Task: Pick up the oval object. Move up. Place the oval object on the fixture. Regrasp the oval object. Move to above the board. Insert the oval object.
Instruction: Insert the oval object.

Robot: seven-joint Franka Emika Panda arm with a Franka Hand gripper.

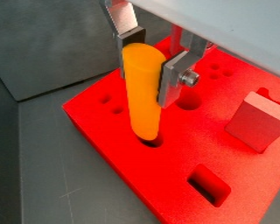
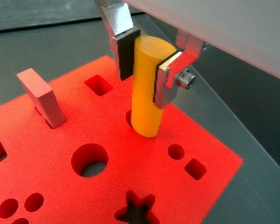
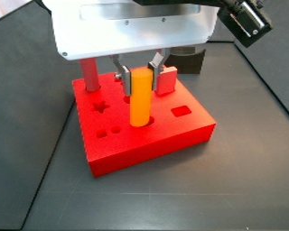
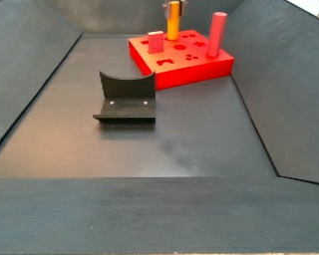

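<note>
Wrist views: I see the gripper (image 1: 154,54) over the board (image 1: 119,131), its fingers (image 1: 175,74) set on either side of the peg's (image 1: 143,92) upper part. The pads press it. The peg is held upright with its lower end just above the board; a red block (image 2: 42,96) stands nearby in the board.

Side view: gripper (image 3: 141,70) above the board (image 3: 147,135), peg (image 3: 140,97) upright over its top face.

Side view: fixture (image 4: 125,98) sits on the floor, close to the board (image 4: 182,55); a red cylinder (image 4: 217,32) rises from the board and the peg is held over it.
</note>
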